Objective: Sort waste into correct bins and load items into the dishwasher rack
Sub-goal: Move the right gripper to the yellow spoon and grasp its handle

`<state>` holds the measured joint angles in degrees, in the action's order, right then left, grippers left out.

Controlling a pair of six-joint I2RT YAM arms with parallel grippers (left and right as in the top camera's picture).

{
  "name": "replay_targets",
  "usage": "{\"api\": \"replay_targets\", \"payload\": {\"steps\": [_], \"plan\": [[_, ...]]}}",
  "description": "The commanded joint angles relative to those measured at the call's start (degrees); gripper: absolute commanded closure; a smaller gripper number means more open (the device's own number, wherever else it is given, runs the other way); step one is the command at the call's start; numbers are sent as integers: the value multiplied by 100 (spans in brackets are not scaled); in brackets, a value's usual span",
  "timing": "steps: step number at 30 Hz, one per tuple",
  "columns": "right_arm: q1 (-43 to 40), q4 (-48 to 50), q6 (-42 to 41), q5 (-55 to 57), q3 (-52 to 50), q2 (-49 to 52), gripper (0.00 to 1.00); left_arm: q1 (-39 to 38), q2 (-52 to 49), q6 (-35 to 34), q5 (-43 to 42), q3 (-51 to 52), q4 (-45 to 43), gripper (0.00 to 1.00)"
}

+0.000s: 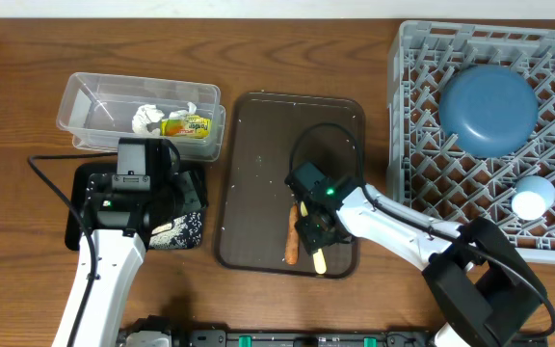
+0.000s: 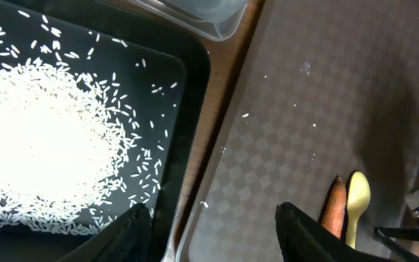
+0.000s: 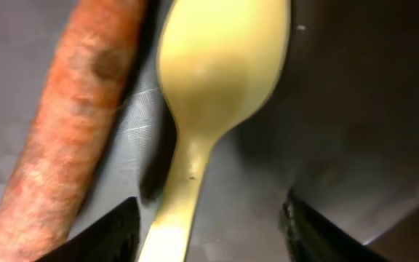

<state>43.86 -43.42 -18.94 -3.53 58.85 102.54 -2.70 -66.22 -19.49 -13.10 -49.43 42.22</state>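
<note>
The grey dishwasher rack (image 1: 414, 116) fills the overhead view from 2 to 4 o'clock and already holds the dark blue plate (image 1: 488, 108). The brown serving tray (image 1: 258, 173) sits in the centre. The clear tub (image 1: 94, 111) is at 10 o'clock and the black tray (image 1: 78, 217) at 8 o'clock, with rice (image 2: 42, 138) heaped inside it.

The left gripper (image 2: 213, 229) hangs over the seam between the black tray and the serving tray, its jaws apart and empty.

The right gripper (image 3: 209, 229) is low at the serving tray's 5 o'clock corner. Its jaws are apart, straddling the handle of the pale yellow spoon (image 3: 220, 65), with a gap visible on both sides.

The orange-brown food stick (image 3: 71, 124) lies just beside the spoon at its 9 o'clock side. The step looks like picking up the spoon for the rack. The 9 o'clock finger should drop into the narrow gap between stick and handle, so that closing catches the spoon alone, and the grip should sit squarely on the thin handle before lifting.
</note>
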Motion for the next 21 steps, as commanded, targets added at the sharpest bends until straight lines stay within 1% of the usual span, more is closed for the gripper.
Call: {"api": "replay_targets", "payload": {"steps": [1, 2, 6, 9, 11, 17, 19, 21], "plan": [[85, -232, -337, -15, -59, 212, 50, 26, -2, 31, 79, -50, 20, 42], [83, -337, -455, 96, -59, 212, 55, 26, -2, 31, 79, -50, 20, 42], [79, -647, -754, 597, -59, 212, 63, 26, -2, 31, 76, -50, 20, 42], [70, -717, -848, 673, -59, 212, 73, 26, -2, 31, 79, -50, 22, 42], [70, -715, -848, 645, -59, 212, 75, 26, -2, 31, 76, -50, 26, 42], [70, -745, -839, 448, -59, 212, 85, 26, -2, 31, 79, -50, 42, 42], [70, -802, -796, 328, -59, 212, 86, 26, -2, 31, 76, -50, 42, 42], [70, -852, -772, 304, -59, 212, 89, 26, -2, 31, 79, -50, 42, 42]]}}
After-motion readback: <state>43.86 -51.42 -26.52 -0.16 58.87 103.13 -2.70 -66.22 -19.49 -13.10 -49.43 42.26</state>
